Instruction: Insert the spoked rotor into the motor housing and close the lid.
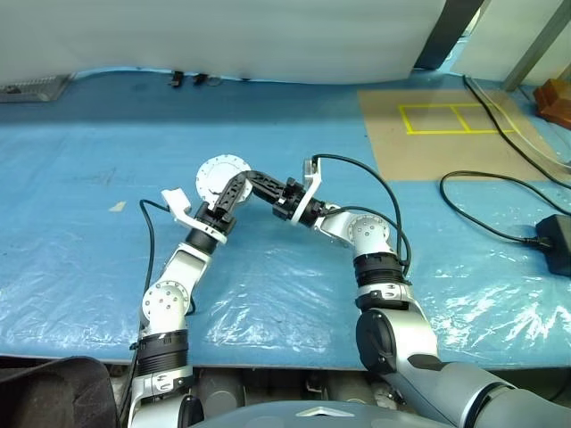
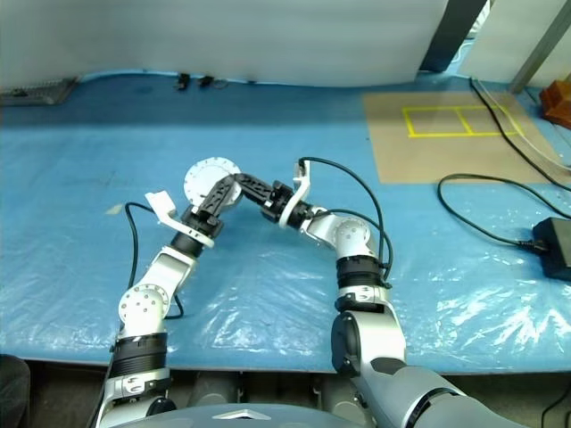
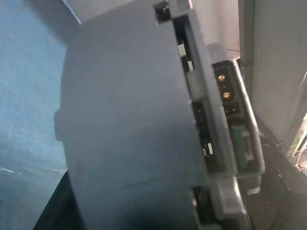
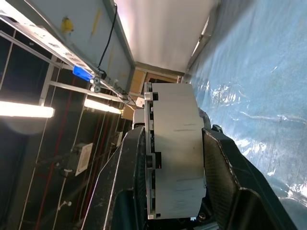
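- I am seeing both arms meeting a little left of centre in the left eye view, above the table (image 1: 107, 214), which is wearing a blue plastic sheet;
- the right gripper (image 4: 172, 182) is clamping a short round silvery-walled can, the motor housing (image 4: 175, 163), its two black fingers (image 4: 225, 172) pressing on opposite faces in the right wrist view; the can is being held off the table, edge-on to that camera;
- in the left eye view the round pale face of the motor housing (image 1: 221, 176) is showing just left of centre, above the two grippers;
- the left gripper (image 1: 234, 192) is reaching up against that same can from the lower left; I cannot tell whether its fingers are gripping or loose;
- in the left wrist view the grey curved wall is sitting very close;
- a tan board (image 1: 446, 134) with yellow tape lines is lying at the upper right, and black cables (image 1: 482, 223) are trailing across the right side.
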`<action>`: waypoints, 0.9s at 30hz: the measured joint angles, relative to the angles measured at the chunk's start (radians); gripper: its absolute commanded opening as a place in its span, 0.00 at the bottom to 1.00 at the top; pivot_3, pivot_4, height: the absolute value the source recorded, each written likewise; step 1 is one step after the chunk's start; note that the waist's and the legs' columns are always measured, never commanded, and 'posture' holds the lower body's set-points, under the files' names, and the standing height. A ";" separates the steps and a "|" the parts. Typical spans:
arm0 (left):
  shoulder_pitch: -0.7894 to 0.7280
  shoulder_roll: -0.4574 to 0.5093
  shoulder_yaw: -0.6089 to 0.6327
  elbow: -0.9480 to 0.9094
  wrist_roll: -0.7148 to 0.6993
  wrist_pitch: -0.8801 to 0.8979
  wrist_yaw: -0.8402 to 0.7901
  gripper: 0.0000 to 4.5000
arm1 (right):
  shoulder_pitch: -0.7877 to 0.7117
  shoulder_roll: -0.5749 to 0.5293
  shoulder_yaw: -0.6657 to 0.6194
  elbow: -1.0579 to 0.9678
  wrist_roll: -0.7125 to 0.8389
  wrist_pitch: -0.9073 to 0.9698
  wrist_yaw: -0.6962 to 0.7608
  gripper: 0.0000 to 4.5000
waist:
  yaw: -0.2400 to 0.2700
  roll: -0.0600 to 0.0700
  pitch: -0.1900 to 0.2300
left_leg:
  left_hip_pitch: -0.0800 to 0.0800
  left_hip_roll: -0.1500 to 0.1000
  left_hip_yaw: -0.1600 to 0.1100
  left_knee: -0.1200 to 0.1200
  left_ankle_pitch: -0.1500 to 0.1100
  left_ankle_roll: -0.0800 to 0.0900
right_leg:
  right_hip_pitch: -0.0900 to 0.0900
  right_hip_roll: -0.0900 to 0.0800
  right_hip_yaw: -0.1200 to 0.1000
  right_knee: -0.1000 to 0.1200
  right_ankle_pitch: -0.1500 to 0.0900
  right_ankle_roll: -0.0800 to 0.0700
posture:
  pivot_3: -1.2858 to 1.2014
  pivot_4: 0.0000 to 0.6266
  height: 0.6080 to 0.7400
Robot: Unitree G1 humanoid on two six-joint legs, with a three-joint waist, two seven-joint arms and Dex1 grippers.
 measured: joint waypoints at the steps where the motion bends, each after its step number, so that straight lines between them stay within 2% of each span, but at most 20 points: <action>1: 0.000 -0.005 0.002 0.001 -0.004 0.000 0.001 0.68 | 0.000 0.000 0.001 0.000 0.000 -0.003 0.000 0.31 | 0.000 0.000 0.000 | 0.000 0.000 0.000 0.000 -0.001 -0.001 | 0.000 0.000 0.000 0.000 0.000 0.000 | 0.52 0.24 1.00; 6: 0.000 -0.014 0.004 0.002 -0.031 0.000 0.000 0.66 | 0.000 0.000 0.005 0.000 0.004 -0.019 0.004 0.31 | 0.000 0.000 0.000 | 0.000 0.000 0.000 0.001 -0.001 -0.001 | 0.000 0.000 0.000 0.002 0.000 0.000 | 0.52 0.24 1.00; 10: -0.007 -0.023 0.004 0.002 -0.038 -0.002 0.002 0.60 | 0.000 0.000 0.010 0.000 0.004 -0.036 0.008 0.31 | 0.001 0.000 0.000 | 0.000 0.000 0.000 0.001 -0.001 -0.001 | 0.000 0.000 0.000 0.003 0.000 0.000 | 0.52 0.24 1.00; 17: -0.011 -0.035 0.003 0.002 -0.040 -0.008 0.012 0.60 | 0.003 0.000 0.021 0.000 0.003 -0.060 0.012 0.31 | -0.001 0.000 0.000 | 0.000 0.000 0.000 0.001 -0.001 -0.001 | 0.000 0.000 0.000 0.003 0.000 0.000 | 0.52 0.24 1.00; 25: -0.011 -0.032 0.055 0.002 -0.040 -0.050 0.038 0.60 | 0.009 0.000 0.046 0.006 -0.060 -0.187 -0.008 0.91 | -0.001 0.000 0.000 | 0.000 0.000 0.000 0.002 -0.001 -0.001 | 0.000 0.000 0.000 0.004 0.000 0.000 | 0.52 0.24 1.00; 27: -0.011 -0.033 0.055 0.003 -0.040 -0.056 0.038 0.60 | 0.009 0.000 0.047 0.025 -0.081 -0.224 -0.022 0.91 | 0.000 -0.001 0.000 | 0.000 0.000 0.000 0.002 -0.001 -0.001 | 0.000 -0.001 0.000 0.004 0.000 0.000 | 0.52 0.24 1.00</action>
